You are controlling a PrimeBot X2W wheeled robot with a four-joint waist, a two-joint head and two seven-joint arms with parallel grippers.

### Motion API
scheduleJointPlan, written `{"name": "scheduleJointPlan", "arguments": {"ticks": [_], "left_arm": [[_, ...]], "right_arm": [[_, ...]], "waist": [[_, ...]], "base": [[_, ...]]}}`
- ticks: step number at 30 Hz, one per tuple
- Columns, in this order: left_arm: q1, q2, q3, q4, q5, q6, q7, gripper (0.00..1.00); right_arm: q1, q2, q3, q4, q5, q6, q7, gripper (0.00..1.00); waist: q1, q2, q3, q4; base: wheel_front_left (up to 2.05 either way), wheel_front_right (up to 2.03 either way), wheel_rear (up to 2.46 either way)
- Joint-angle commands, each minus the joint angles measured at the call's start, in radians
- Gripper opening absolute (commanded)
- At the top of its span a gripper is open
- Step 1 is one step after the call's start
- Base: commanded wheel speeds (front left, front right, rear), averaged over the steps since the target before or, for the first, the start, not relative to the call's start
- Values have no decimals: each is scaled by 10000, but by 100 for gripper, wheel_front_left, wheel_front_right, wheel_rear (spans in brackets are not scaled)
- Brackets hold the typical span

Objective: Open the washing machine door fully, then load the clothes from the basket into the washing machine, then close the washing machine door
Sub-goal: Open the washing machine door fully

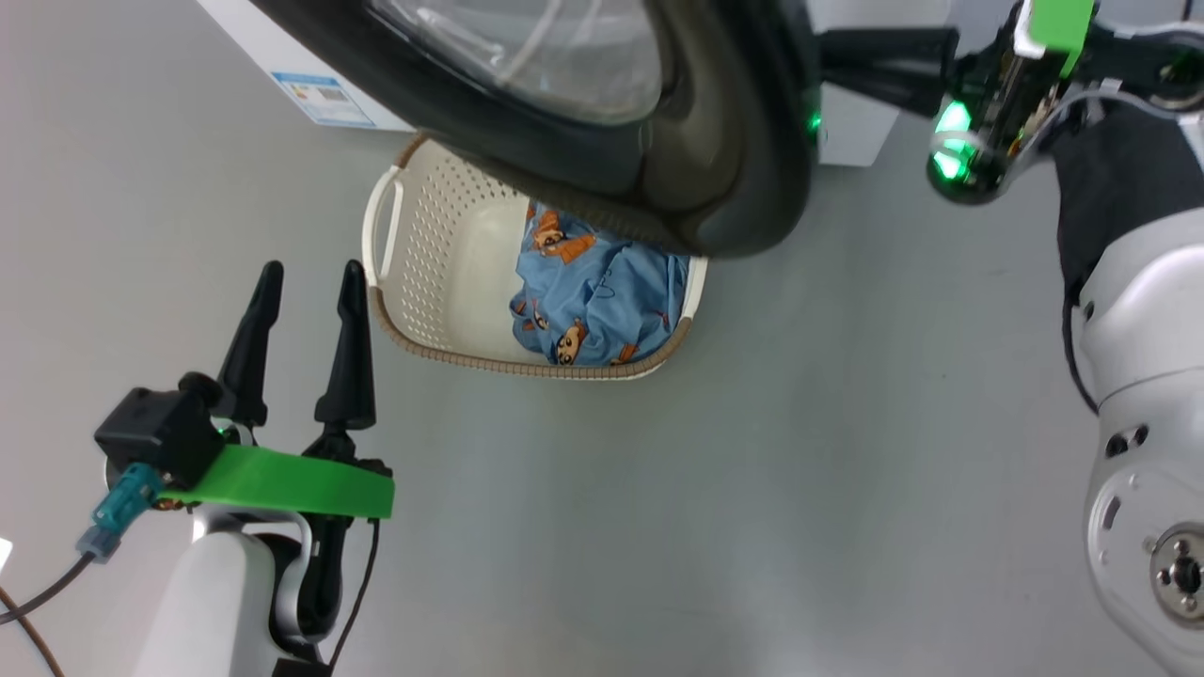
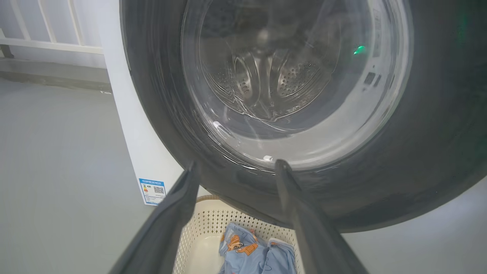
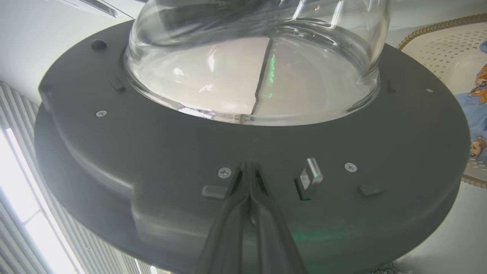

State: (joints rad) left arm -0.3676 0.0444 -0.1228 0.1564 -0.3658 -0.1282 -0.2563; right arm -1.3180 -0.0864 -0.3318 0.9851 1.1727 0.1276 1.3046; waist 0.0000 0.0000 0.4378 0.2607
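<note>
In your head view, the left gripper [image 1: 310, 282] is hovering spread wide and empty beside the cream-white perforated plastic basket [image 1: 442, 254], where the light blue bear-printed clothes [image 1: 602, 291] are lying under the round glossy black washing machine door [image 1: 734, 141]. In your left wrist view, the big white washing machine [image 2: 144, 152] is showing behind that door. In your right wrist view, the right gripper [image 3: 249, 169] is pinching closed on nothing, tips at the door's inner rim.

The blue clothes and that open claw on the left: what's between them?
In the head view, the basket, with its perforated side wall and rim, stands between the left gripper and the clothes.
</note>
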Motion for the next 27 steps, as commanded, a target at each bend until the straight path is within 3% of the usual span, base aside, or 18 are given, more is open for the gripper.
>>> {"name": "scheduleJointPlan", "arguments": {"ticks": [1,8,27], "left_arm": [[162,342,314,-210,140,-25,-55,100],[306,374,303,-231,132,-25,-55,100],[379,360,357,-263,76,-25,-55,100]], "right_arm": [[63,361,372,-428,486,31,265,0],[1001,361,1960,-914,2103,31,473,0],[2736,361,6478,-2218,5340,31,-1344,0]], "waist": [[0,0,-223,14],[0,0,-473,63],[0,0,-588,415]], "base": [[0,0,0],[0,0,0],[0,0,0]]}}
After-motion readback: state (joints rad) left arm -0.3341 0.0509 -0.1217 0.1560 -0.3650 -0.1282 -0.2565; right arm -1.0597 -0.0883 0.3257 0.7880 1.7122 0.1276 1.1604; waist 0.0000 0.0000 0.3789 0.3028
